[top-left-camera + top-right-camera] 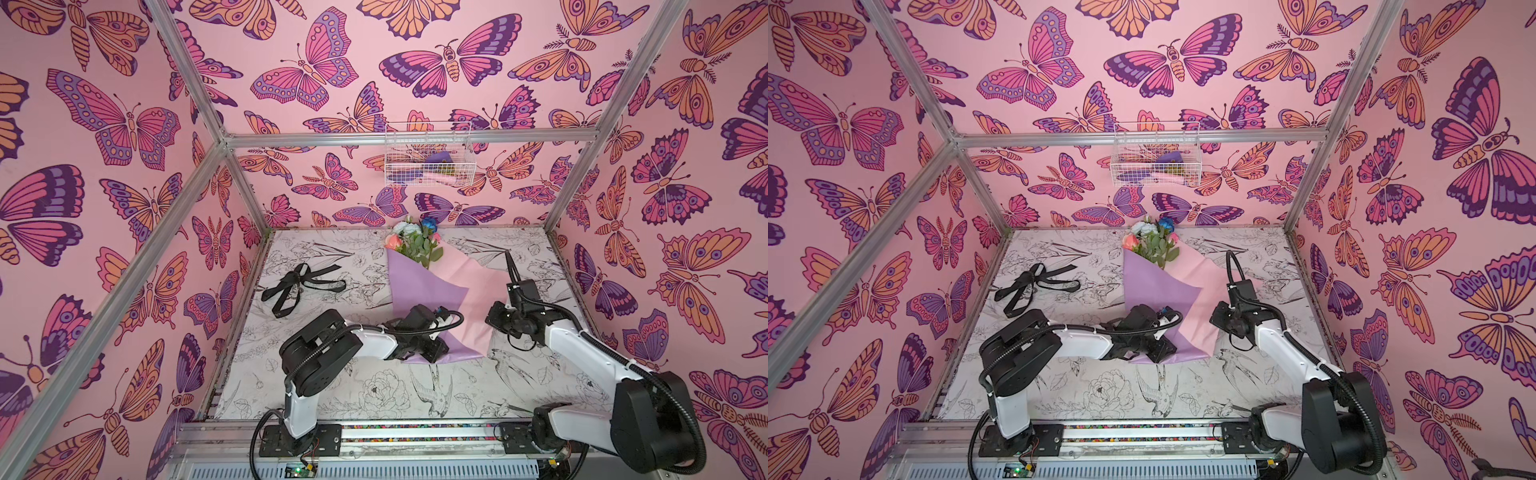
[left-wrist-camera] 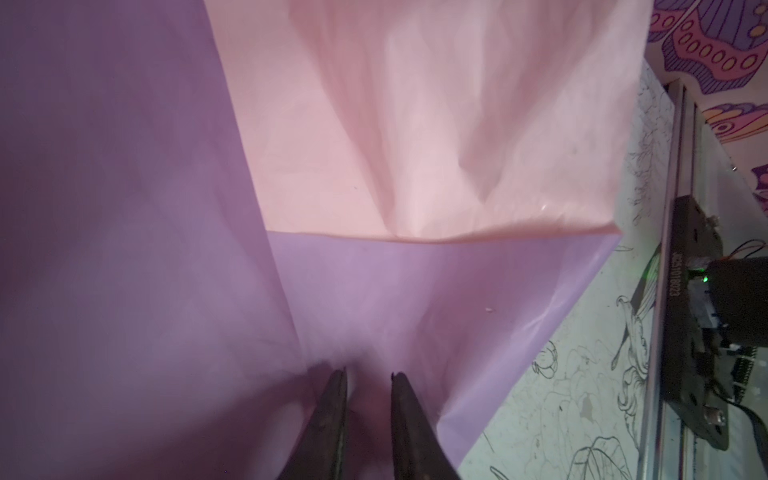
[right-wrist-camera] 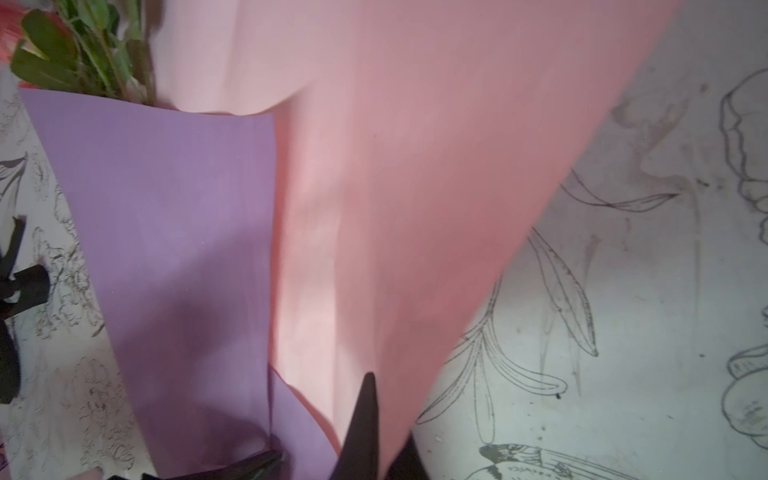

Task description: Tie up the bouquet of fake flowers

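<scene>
Top views, both: catalogue of the work cell, every place given from the bouquet.

1. Bouquet of fake flowers (image 1: 415, 241) (image 1: 1152, 243). It lies on the printed table (image 1: 374, 395) with its blooms toward the back wall and its stem end toward the arms. The heads are peach-pink, pale blue-white and deep blue, with green leaves.
2. Lilac sheet (image 1: 415, 295) (image 1: 1154, 295). Folded over the bouquet's stems, it covers them from just below the leaves to the near end.
3. Pink sheet (image 1: 473, 286) (image 1: 1208, 291). It spreads out to the right of the bouquet, partly under the lilac sheet.
4. Black ribbon (image 1: 299, 286) (image 1: 1034, 286). A loose tangle on the table, left of the bouquet and well apart from it.
5. White wire basket (image 1: 399, 174). It hangs on the wall behind and above the bouquet. Its contents are unclear.

Left wrist view: left gripper (image 2: 368, 374), at the bouquet's stem end. The fingers stand a narrow gap apart, with the lilac sheet at their tips. Whether they grip it cannot be told.

Right wrist view: right gripper (image 3: 378, 395), to the right of the bouquet's stem end. It is pressed together and pinches the pink sheet's edge, which is lifted off the table. One finger (image 3: 365, 415) shows; the other is hidden behind the sheet.
</scene>
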Controlling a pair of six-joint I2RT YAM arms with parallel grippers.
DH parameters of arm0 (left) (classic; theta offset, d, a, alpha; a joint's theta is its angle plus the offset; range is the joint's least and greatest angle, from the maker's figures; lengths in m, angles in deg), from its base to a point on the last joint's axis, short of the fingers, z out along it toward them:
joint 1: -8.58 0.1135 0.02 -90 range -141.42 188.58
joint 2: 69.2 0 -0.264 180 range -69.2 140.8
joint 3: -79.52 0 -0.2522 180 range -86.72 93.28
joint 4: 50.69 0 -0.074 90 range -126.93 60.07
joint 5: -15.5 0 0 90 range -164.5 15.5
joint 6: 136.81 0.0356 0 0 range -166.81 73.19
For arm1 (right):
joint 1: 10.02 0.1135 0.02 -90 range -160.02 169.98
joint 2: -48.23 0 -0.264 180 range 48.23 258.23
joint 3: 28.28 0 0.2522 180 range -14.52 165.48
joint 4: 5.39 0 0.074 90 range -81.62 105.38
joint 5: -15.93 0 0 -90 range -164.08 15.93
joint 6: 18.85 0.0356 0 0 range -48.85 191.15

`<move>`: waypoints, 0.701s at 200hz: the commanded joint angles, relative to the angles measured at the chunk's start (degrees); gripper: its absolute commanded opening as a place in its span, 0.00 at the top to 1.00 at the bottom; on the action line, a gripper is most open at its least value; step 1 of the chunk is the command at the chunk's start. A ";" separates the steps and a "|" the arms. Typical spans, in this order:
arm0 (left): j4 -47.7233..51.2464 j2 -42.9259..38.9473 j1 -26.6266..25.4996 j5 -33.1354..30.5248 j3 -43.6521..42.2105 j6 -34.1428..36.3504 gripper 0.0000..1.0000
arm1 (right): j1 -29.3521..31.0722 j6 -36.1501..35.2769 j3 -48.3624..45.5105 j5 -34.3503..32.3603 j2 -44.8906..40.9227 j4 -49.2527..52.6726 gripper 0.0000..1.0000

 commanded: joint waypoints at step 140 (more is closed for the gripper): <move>5.29 -1.45 -6.28 -13.94 -1.85 5.23 0.80 | 8.67 -3.70 18.68 13.11 17.04 -7.82 1.00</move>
